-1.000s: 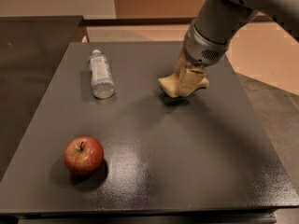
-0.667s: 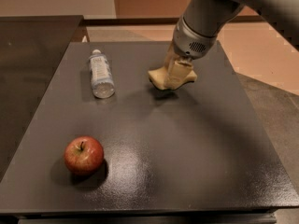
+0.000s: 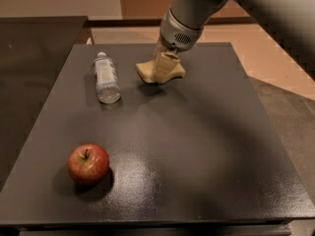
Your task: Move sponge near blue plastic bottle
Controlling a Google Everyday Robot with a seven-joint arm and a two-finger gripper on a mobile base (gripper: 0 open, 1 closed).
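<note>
The pale yellow sponge [image 3: 146, 71] hangs just above the dark table, clamped between my tan fingers [image 3: 165, 63]. My gripper [image 3: 162, 73] is shut on it, reaching down from the grey arm at the top of the camera view. The blue plastic bottle [image 3: 106, 77] lies on its side to the left of the sponge, white cap pointing away, with a short gap between them.
A red apple [image 3: 88, 163] sits near the table's front left corner. The dark table [image 3: 206, 146] ends close behind the gripper. A second dark surface [image 3: 29, 48] adjoins on the left, and tan floor lies to the right.
My gripper has carried the sponge leftward toward the bottle. The bottle and the apple have not moved.
</note>
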